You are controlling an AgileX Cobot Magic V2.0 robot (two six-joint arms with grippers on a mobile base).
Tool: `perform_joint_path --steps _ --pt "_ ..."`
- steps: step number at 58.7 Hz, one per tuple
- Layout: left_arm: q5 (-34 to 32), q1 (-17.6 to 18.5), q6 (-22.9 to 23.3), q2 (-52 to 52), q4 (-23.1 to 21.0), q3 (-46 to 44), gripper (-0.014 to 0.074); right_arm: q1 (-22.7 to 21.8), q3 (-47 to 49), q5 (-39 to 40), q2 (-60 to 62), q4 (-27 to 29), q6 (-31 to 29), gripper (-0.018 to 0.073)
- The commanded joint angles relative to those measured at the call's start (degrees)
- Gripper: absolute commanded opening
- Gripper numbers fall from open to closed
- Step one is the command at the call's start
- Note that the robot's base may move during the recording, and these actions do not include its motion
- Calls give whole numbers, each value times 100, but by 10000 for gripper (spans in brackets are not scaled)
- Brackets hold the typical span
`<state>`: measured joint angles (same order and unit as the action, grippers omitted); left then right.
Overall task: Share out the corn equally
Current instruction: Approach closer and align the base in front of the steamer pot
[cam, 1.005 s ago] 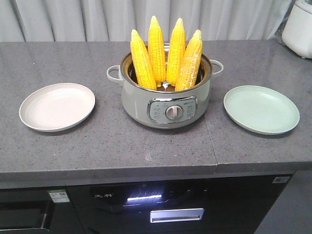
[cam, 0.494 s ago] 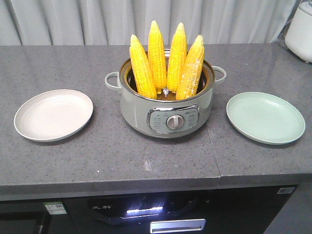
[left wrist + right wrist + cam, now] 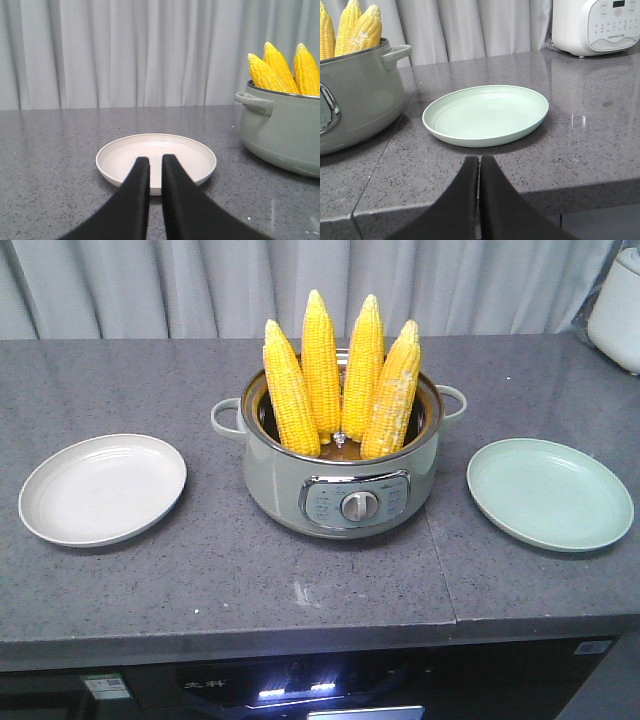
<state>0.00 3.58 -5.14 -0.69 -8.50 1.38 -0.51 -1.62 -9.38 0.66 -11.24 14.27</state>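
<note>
Cream plate sits left on the grey counter; left gripper is well back from the plate, fingers nearly together. Four corn cobs stand upright in the centre cooker pot. Green plate sits right; right gripper is pressed together near it.

Before me, on my grey speckled counter:

- One pale green electric pot, centre, with side handles and a front control panel with a round dial.
- Four corn cobs, bright yellow, standing upright inside the pot, tips up, leaning slightly against one another.
- One cream plate, to my left of the pot, apart from it.
- One light green plate, to my right of the pot, apart from it.
- One white appliance, far right corner, partly cut off.
- Grey curtain behind the counter.
</note>
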Motion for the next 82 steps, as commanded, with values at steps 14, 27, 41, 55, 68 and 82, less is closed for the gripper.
perform_joint_path --steps 14,27,41,55,68,82 --pt "-367 -14 54 -76 -10 -127 55 -4 -104 408 41 -45 -63 -2" --pt "-367 -14 54 -76 -10 -127 55 -4 -104 408 41 -45 -63 -2" --pt "-367 -14 54 -76 -10 -127 55 -4 -104 408 41 -45 -63 -2" --pt "-367 -14 54 -76 -10 -127 55 -4 -104 408 41 -45 -63 -2" --pt "-367 -14 54 -76 -10 -127 55 -4 -104 398 41 -45 -63 -2" --pt "-367 -14 54 -76 -10 -127 55 -4 -104 398 41 -45 -63 -2"
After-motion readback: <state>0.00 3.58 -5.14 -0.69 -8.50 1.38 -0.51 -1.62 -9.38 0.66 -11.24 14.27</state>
